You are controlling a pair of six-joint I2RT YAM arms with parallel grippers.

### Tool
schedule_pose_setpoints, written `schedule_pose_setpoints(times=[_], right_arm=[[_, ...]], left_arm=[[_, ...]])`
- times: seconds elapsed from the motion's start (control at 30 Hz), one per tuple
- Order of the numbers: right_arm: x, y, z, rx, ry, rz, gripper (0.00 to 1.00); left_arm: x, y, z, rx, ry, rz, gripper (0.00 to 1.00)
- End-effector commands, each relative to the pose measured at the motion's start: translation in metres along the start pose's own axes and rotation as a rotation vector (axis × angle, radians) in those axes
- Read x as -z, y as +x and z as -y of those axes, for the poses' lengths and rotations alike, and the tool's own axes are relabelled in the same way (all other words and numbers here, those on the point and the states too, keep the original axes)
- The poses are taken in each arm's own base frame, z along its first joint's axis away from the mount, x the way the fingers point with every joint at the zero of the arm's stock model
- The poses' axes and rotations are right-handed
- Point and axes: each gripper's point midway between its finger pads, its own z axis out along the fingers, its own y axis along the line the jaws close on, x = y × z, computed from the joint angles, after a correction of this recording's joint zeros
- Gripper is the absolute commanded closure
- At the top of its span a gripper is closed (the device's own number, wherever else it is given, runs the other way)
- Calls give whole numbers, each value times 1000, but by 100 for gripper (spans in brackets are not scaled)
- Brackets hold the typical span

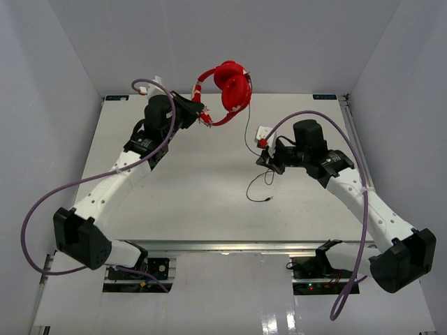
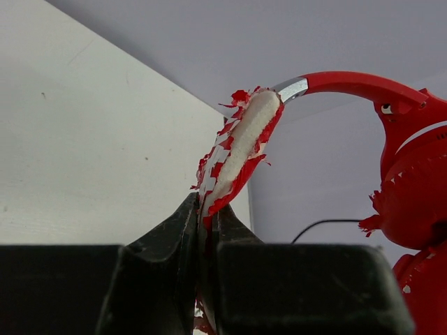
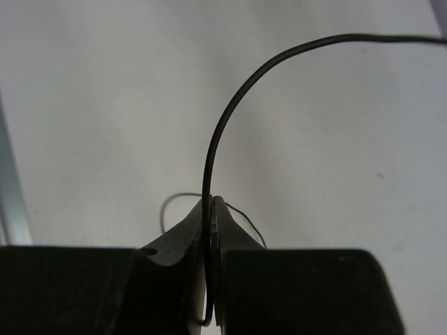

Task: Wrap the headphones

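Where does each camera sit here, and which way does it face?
Top external: above and behind the bases, looking down on the table; left arm and right arm show, headphones held up at the far edge.
Left wrist: on the left arm, looking along the left gripper, shut on the headband.
Right wrist: on the right arm, looking down at the table past the right gripper, shut on the cable.
Shared: top and left wrist both show the headphones.

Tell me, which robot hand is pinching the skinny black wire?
The right gripper: its jaws are shut on the thin dark cable. The left gripper clamps the peeling red headband instead.
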Motion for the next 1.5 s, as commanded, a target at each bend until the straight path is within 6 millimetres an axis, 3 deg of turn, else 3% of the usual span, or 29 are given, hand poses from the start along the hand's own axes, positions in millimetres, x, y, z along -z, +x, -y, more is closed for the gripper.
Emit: schedule_pose_setpoints(times=[0.0,0.27,0.3,0.37,0.47,0.6,0.67,0.87,1.1,1.2,1.47], right_arm=[[48,47,43,93,274,-373,92],[70,64,49,235,341,-486,92],[69,65,47,245,329,-489,92],[63,70,38,272,284,-494,92],[59,69,37,290,281,-487,92],[59,54,47,284,320,-448,92],[57,47,54,273,354,-427,92],[70,41,80,191,465,-387,92],[78,41,79,119,438,-316,92],[79,45,80,93,421,-298,92],[58,31,69,31,285,-173,92]], left_arm=[[-36,26,-3,-108,-7,-51,100],[-81,117,-56,-354,-116,-278,100],[-83,123,-52,-374,-99,-295,100],[-94,155,-60,-437,-86,-377,100],[-100,177,-51,-493,-29,-434,100],[-90,197,-38,-582,38,-475,100],[-81,205,-41,-623,67,-501,100],[-40,196,-30,-658,197,-482,100],[-9,193,-29,-697,283,-492,100],[8,187,-15,-699,359,-479,100],[45,188,1,-734,514,-512,100]])
